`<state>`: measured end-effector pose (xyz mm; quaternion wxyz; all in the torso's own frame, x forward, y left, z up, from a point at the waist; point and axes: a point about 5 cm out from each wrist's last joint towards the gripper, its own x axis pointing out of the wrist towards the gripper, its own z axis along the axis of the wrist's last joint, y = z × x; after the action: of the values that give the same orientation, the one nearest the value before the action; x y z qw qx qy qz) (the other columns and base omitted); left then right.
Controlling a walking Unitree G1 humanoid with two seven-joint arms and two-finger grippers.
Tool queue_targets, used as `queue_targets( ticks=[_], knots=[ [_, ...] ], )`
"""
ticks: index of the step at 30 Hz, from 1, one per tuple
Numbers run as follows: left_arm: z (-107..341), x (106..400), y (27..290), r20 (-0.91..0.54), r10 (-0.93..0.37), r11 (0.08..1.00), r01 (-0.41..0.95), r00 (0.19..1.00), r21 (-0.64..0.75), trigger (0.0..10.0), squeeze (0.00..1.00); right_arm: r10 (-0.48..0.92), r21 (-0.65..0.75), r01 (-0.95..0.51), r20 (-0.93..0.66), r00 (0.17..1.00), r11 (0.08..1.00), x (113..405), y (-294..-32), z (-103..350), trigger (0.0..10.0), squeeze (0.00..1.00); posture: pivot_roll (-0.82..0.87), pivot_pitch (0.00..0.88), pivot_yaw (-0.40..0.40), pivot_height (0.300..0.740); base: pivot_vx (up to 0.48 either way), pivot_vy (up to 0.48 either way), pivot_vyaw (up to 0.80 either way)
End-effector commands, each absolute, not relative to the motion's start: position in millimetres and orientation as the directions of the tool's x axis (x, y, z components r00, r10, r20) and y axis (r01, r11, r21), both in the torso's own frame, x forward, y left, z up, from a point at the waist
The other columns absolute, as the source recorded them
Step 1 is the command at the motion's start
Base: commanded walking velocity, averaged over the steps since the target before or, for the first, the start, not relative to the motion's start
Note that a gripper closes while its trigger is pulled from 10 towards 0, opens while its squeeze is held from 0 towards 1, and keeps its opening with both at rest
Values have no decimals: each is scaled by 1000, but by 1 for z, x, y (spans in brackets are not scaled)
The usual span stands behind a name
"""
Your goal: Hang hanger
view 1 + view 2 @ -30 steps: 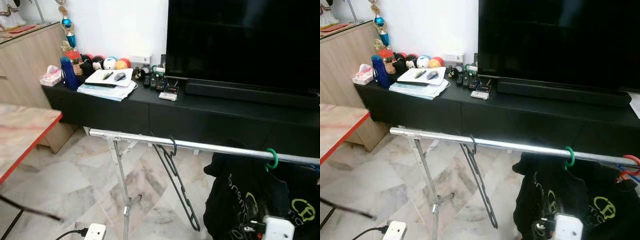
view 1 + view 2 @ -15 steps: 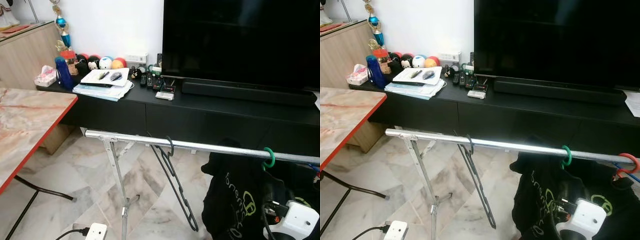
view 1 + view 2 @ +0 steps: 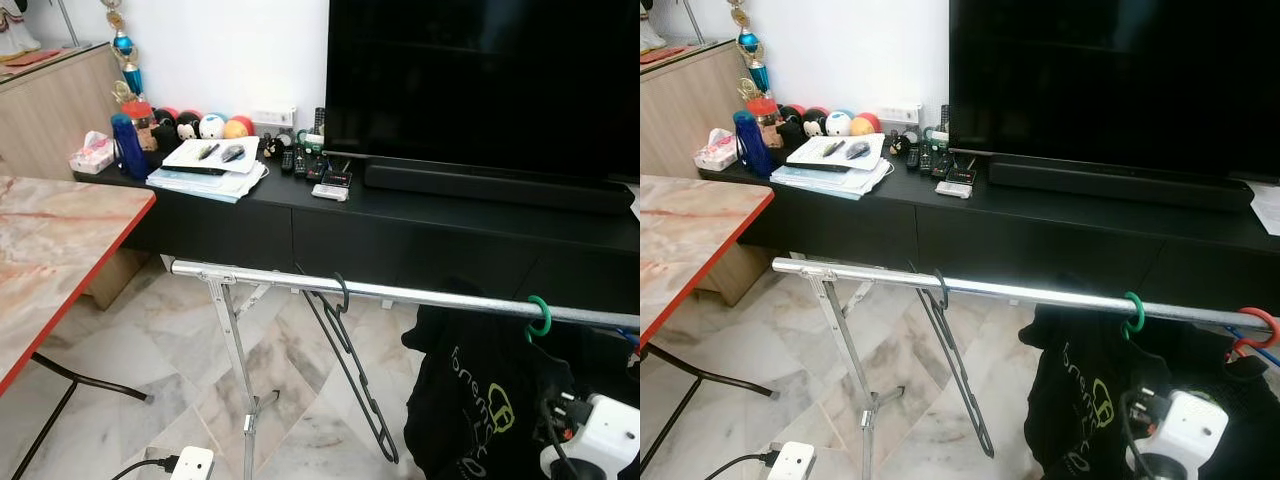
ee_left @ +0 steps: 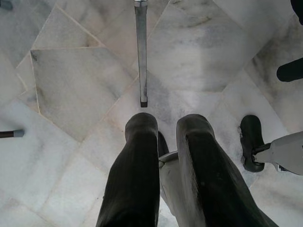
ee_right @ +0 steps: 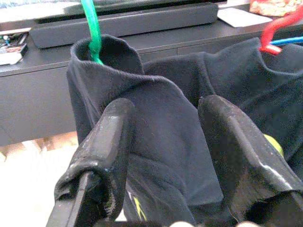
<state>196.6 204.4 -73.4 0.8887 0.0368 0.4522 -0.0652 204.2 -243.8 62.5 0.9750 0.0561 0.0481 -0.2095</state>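
Nearest, the right gripper point(image 5: 163, 156) sits low by the rail's right end, its two black fingers spread wide with nothing between them, right up against a black T-shirt point(image 5: 156, 123) that hangs from a green hanger point(image 5: 91, 26). The left gripper point(image 4: 163, 156) points down at the marble floor point(image 4: 71, 85), fingers a narrow gap apart and empty.

Further out, a silver clothes rail point(image 3: 400, 292) runs across the view. An empty black hanger point(image 3: 350, 370) already hooks over its middle, tilted and dangling free, apart from the shirt. A red hanger point(image 3: 1252, 330) shows at the far right end.

Beyond stand a black TV cabinet point(image 3: 420, 225) and a television point(image 3: 480, 80).

The hanging looks done. The right arm should probably draw straight back, fingers wide, so it does not snag the shirt.
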Motion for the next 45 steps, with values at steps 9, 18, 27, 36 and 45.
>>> queue_targets(
  ticks=[9, 18, 27, 36, 45],
  knots=[
    [-76, 191, 206, -822, -76, 990, 141, 564, 5, 10000, 0, -377, 96, 404, -216, 901, 910, 216, -253, 55, 10000, 0, -54, 0, 1, 740, 0, 0, 0],
    [-76, 191, 208, -823, -72, 990, 139, 564, 9, 10000, 0, -352, 105, 397, -296, 888, 912, 215, -247, 45, 10000, 0, -49, 0, 3, 740, 0, 0, 0],
    [-76, 191, 208, -824, -76, 989, 144, 562, 7, 10000, 0, -443, 147, 455, -105, 890, 878, 205, -245, 67, 10000, 0, -53, 6, 2, 740, 0, 0, 0],
    [-77, 190, 205, -828, -84, 988, 155, 554, 3, 10000, 0, -448, 100, 454, -78, 891, 885, 189, -234, 64, 10000, 0, -64, 9, 1, 740, 0, 0, 0],
    [-78, 188, 202, -831, -94, 986, 167, 548, -2, 10000, 0, -414, 130, 445, -208, 886, 886, 188, -228, 44, 10000, 0, -66, 0, -2, 740, 0, 0, 0]
  ],
)
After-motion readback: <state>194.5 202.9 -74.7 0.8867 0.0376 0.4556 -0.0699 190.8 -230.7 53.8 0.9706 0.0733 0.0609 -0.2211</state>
